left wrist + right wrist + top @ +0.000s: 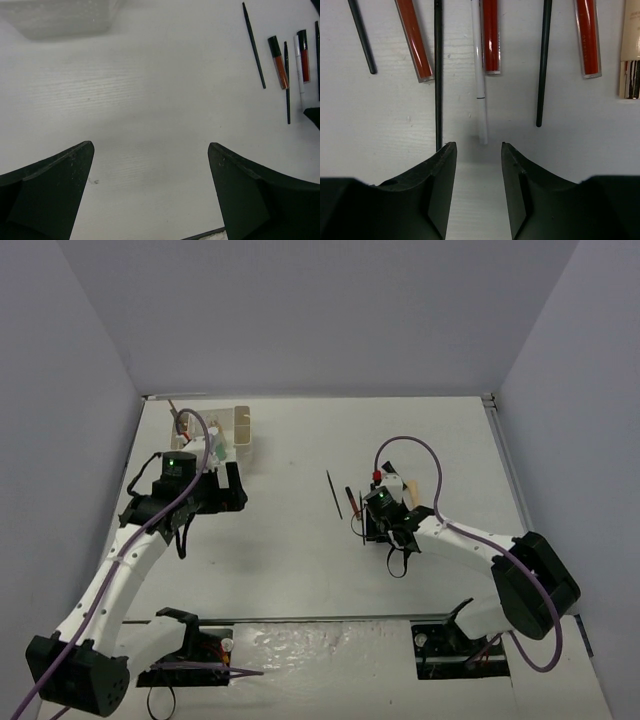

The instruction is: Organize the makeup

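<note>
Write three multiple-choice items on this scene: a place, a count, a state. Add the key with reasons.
1. Where on the table does the compartmented box stand, seen from the top camera?
A. far left
B. near right
C. centre

2. How many red tubes show in the right wrist view?
A. one
B. three
C. six

3. How do the jaws of the left gripper stand?
A. shut on a pencil
B. shut on a red tube
C. wide open over bare table

Key:
1 A, the box sits at the far left, beyond the left gripper.
2 B, three red tubes lie among black sticks and a white pencil.
3 C, nothing lies between the jaws.
</note>
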`<move>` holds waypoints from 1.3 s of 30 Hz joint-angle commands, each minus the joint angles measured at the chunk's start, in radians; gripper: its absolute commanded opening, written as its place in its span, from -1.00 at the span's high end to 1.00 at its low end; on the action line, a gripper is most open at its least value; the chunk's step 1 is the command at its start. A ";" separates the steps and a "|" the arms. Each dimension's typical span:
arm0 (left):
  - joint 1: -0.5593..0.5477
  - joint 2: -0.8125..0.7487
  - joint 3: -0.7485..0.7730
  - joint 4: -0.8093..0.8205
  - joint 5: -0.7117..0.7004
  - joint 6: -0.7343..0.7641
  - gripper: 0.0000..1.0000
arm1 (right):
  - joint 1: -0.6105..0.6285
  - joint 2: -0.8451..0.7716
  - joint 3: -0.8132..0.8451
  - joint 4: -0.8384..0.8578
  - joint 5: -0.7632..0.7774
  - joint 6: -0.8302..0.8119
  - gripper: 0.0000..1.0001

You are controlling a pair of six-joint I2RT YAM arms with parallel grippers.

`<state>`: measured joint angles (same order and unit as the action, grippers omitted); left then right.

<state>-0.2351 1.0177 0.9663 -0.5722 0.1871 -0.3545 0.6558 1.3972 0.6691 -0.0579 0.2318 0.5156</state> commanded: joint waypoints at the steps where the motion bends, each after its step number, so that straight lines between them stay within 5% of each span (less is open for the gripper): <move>1: -0.012 -0.086 -0.045 0.041 0.007 0.010 -0.94 | -0.014 0.054 0.051 0.047 0.005 0.010 0.30; 26: -0.010 -0.070 -0.062 0.044 0.011 0.018 -0.94 | -0.022 0.125 0.052 0.085 0.049 0.021 1.00; 39: -0.082 -0.074 -0.003 0.226 0.150 -0.274 -0.94 | 0.161 -0.313 0.017 0.256 0.101 -0.135 1.00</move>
<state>-0.2640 0.9466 0.8860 -0.5123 0.2755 -0.4702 0.7176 1.2498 0.6894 0.0522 0.2815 0.4764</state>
